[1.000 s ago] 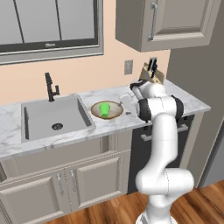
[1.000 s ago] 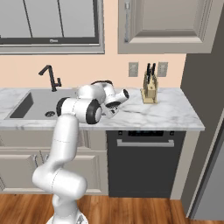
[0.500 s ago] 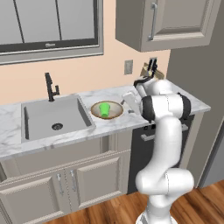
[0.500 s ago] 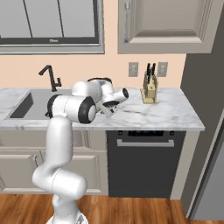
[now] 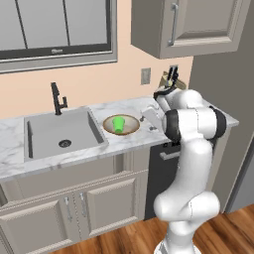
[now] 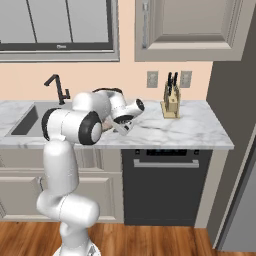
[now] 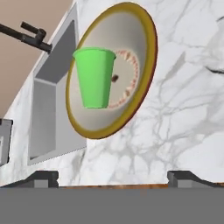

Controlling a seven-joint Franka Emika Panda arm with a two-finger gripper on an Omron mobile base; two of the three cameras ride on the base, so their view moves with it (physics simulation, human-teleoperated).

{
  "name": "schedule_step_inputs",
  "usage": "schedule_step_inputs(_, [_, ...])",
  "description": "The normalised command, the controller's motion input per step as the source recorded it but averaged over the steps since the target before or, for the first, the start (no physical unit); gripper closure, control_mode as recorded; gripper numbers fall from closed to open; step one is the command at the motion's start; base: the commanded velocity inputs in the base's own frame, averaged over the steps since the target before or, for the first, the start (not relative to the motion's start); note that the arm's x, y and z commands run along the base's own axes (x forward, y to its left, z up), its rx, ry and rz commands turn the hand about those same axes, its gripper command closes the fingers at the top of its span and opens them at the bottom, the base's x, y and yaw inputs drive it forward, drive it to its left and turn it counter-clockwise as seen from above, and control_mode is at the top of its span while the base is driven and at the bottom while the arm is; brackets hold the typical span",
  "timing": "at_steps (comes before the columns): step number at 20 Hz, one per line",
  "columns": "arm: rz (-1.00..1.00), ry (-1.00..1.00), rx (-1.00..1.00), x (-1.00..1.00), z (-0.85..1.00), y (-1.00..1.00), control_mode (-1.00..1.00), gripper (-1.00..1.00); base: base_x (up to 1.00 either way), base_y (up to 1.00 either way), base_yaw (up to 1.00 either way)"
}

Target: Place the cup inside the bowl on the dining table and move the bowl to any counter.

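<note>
Hanging just above the marble at the bowl's right side, the two-finger gripper [image 7: 113,176] has its dark tips spread wide with nothing between them, pointing toward the bowl. In the left base view the gripper [image 5: 147,116] sits just beside the bowl, apart from it.

A wide shallow round bowl with a brown wooden-looking rim and a pale speckled inside [image 7: 131,48] rests on the long white grey-veined marble counter [image 7: 188,109], between the sink and the gripper. A small bright green handleless cup [image 7: 93,77] lies on its side inside it, near the middle. From the left base camera the bowl [image 5: 130,128] and cup [image 5: 118,124] lie just right of the sink's edge.

Left of the bowl is a grey built-in sink basin [image 5: 62,133] with a black faucet [image 5: 58,98] at its back edge. Further right along the counter [image 6: 180,131], near the wall, stands a pale wooden knife block with dark handles [image 6: 171,100], well apart from the bowl. The white arm with dark joints [image 6: 80,125] hides the bowl in the right base view.

Beige panelled cabinets [image 5: 84,208] carry the counter, with a dark dishwasher front [image 6: 165,187] beside them. A peach wall holds outlet plates [image 6: 152,78], a grey-framed window [image 5: 54,30] and an upper cabinet [image 5: 198,25]. Wood planks make up the floor [image 6: 150,240].
</note>
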Motion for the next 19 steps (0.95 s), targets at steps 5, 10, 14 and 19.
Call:
schedule_step_inputs(5, [0.03, 0.00, -0.19, -0.63, 0.29, 0.00, -1.00, -1.00, 0.00, 0.00, 0.00])
schedule_step_inputs(10, [0.04, 0.00, -0.17, -0.54, 0.29, 0.00, -1.00, -1.00, 0.00, 0.00, 0.00])
schedule_step_inputs(14, [0.00, -0.01, -0.15, -0.54, 0.39, 0.00, -1.00, -1.00, 0.00, 0.00, 0.00])
schedule_step_inputs(19, [0.00, -0.01, -0.13, -0.64, 0.38, 0.00, -1.00, -1.00, 0.00, 0.00, 0.00])
